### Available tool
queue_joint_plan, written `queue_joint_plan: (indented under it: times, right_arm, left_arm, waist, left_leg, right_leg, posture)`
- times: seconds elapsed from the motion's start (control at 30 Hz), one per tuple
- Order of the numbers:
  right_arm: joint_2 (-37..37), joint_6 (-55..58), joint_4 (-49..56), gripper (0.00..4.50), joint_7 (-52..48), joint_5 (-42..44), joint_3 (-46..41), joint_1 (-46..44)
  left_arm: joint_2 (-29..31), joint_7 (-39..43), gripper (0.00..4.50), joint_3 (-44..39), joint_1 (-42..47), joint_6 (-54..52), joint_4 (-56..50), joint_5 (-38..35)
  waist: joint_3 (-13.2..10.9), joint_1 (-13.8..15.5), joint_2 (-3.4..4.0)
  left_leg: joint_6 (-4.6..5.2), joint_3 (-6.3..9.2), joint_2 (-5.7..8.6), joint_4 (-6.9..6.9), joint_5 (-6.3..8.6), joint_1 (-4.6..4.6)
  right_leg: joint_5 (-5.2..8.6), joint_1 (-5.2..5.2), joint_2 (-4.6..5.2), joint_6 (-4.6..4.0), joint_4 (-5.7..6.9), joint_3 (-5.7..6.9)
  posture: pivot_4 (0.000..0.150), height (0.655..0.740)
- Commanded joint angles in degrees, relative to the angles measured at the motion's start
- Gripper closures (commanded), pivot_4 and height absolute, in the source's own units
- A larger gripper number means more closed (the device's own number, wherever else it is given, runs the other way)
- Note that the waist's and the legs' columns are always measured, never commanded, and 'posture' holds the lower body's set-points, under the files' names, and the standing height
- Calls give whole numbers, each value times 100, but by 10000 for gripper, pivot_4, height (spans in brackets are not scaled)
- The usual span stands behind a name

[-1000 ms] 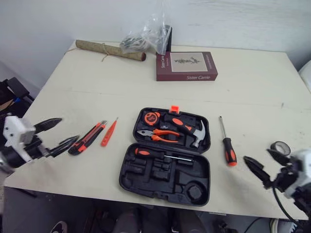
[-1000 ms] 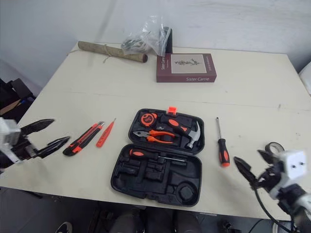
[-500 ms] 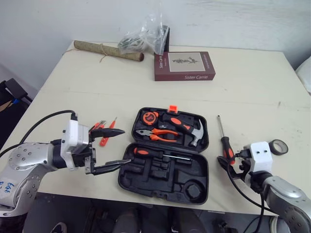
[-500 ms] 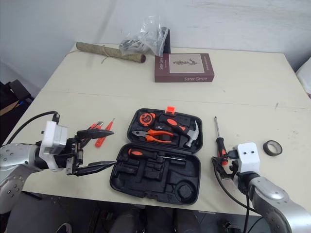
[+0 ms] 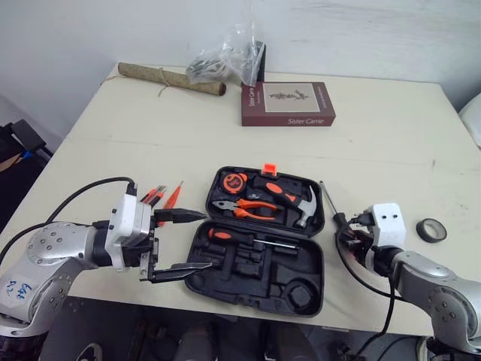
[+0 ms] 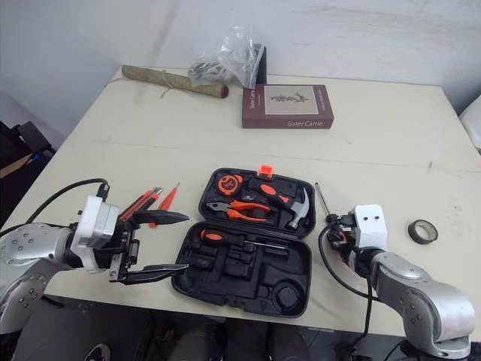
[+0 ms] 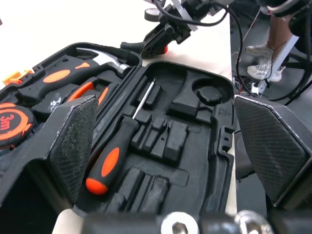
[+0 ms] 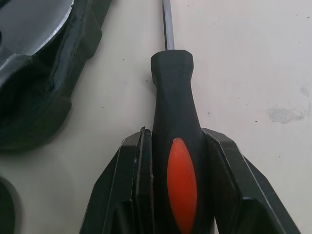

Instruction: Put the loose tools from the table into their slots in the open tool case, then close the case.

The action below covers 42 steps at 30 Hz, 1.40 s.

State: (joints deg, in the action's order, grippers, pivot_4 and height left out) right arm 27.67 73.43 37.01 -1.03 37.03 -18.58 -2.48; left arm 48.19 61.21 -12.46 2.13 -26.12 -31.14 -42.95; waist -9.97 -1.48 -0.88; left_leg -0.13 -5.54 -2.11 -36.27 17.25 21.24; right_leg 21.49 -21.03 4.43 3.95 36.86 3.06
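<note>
Black-and-orange loose screwdriver [image 8: 173, 97] is clamped at its handle by the right gripper [image 5: 347, 239] just right of the open tool case [image 5: 255, 282], near the table's [image 5: 391, 143] front edge, while the left gripper [image 5: 208, 241] is held spread wide at the case's front-left corner.

Left gripper [image 5: 208, 240] gapes beside the tool case [image 5: 248, 280]; right gripper [image 5: 347, 238] holds screwdriver [image 5: 328, 199].

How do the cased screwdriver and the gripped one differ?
The case screwdriver sits in a slot of the tool case; the loose screwdriver is outside, right of it, clamped at the handle by the right gripper. The case screwdriver lies crosswise; the loose screwdriver points forward. Both have black-and-orange handles.
</note>
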Motion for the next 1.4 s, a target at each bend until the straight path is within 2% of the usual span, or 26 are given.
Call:
queue_joint_plan:
  times: [0.03, 0.13, 0.2, 0.3, 0.4, 0.5, 0.6, 0.77, 1.0, 1.4]
  right_arm:
    - [281, -1176, -122, 34520, -214, -688, -310, 315]
    - [659, -3303, -397, 34520, -1419, -1159, -229, 455]
    - [1050, -3920, -528, 34520, -2537, -936, -109, 252]
    - [2078, -3808, -588, 34520, -4164, -456, 348, -244]
    - [2600, -2585, -464, 34520, -4960, 777, 974, -1468]
    - [3102, -1970, -348, 34520, -5460, 787, 1864, -2113]
    - [3054, -1548, -84, 34520, -5423, 669, 2715, -2509]
    - [2617, -1048, -12, 34520, -4921, 413, 3444, -2725]
    - [2670, -969, -108, 34520, -4652, -133, 3775, -2734]
    - [2860, -802, -127, 34520, -4764, -325, 3740, -2581]
  left_arm:
    - [45, 14, 0, -137, 53, -195, -152, -383]
    - [15, 10, 0, -130, 127, -148, -152, -361]
    - [-68, 34, 0, -159, 197, 195, -61, -111]
    - [-172, 369, 0, -177, 214, 943, 240, 313]
    - [-128, 823, 0, -216, 125, 1670, 731, 710]
    - [28, 1156, 0, -223, 0, 1921, 940, 858]
    - [221, 1331, 0, -325, -368, 1658, 716, 611]
    - [393, 1359, 0, -478, -734, 1311, 609, 429]
    - [361, 1239, 0, -544, -955, 1203, 393, 409]
    - [333, 1108, 0, -444, -948, 1159, 319, 471]
  waist:
    - [-2, 13, 3]
    - [-6, -3, 8]
    - [-9, -60, 13]
    - [-15, -117, 22]
    - [-19, -140, 15]
    - [-20, -112, 8]
    - [-20, -64, 3]
    - [-20, -20, 3]
    - [-20, -27, 4]
    - [-20, -29, 3]
  left_leg:
    - [2, 2, 6, 0, 0, 3]
    - [8, 0, 22, 1, -2, 5]
    - [12, -13, 26, 0, -5, 1]
    - [12, -26, 19, 1, -8, -13]
    - [8, -21, 0, 3, -11, -12]
    - [11, -11, -2, 1, -10, 2]
    - [19, -3, -1, -5, -4, 16]
    - [34, 4, 9, -57, 11, 47]
    - [37, 19, 9, -84, 14, 78]
    - [38, 20, 9, -87, 14, 81]
  right_leg:
    - [0, -1, 3, 0, 0, -1]
    - [-1, -4, 7, 2, -2, -10]
    - [-3, -5, 4, 13, -1, -21]
    - [-3, -5, -2, 14, 9, -30]
    - [-3, -8, -16, 13, 10, -25]
    - [-3, -19, -12, 12, 12, -20]
    - [-3, -20, -2, 12, 5, -19]
    - [-4, -32, 13, 12, 12, -18]
    - [-4, -47, 15, 13, 16, -5]
    - [-4, -48, 13, 13, 20, -2]
  posture:
    - [1500, 7400]
    - [1500, 7400]
    - [1500, 7400]
    - [1500, 7400]
    - [1500, 7400]
    - [1500, 7400]
    - [1500, 7400]
    - [1500, 7400]
    - [1500, 7400]
    - [1500, 7400]
